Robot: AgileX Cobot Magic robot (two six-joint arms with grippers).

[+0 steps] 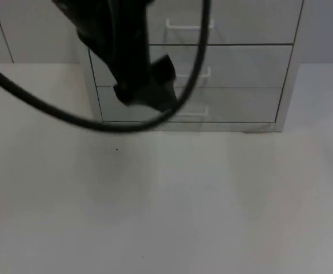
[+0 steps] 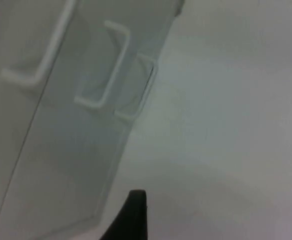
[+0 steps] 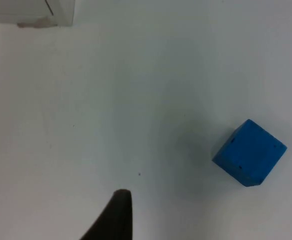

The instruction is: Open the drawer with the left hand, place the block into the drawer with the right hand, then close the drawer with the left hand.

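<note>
A white drawer cabinet (image 1: 235, 85) stands at the back of the table, its three drawers all shut and each carrying a white bar handle. My left gripper (image 1: 152, 97) hangs in front of the cabinet's left half, well above the bottom drawer's handle (image 1: 190, 111) and apart from it. The left wrist view looks along the drawer fronts (image 2: 60, 150) and their handles (image 2: 108, 70), with nothing held. A blue block (image 3: 250, 152) lies on the white table in the right wrist view, off to one side of my right gripper (image 3: 113, 215) and untouched.
The cabinet's lower corner (image 3: 35, 12) shows in the right wrist view, some way beyond the block. White table top (image 1: 166, 200) stretches in front of the cabinet. A grey partition wall (image 1: 29, 28) stands behind.
</note>
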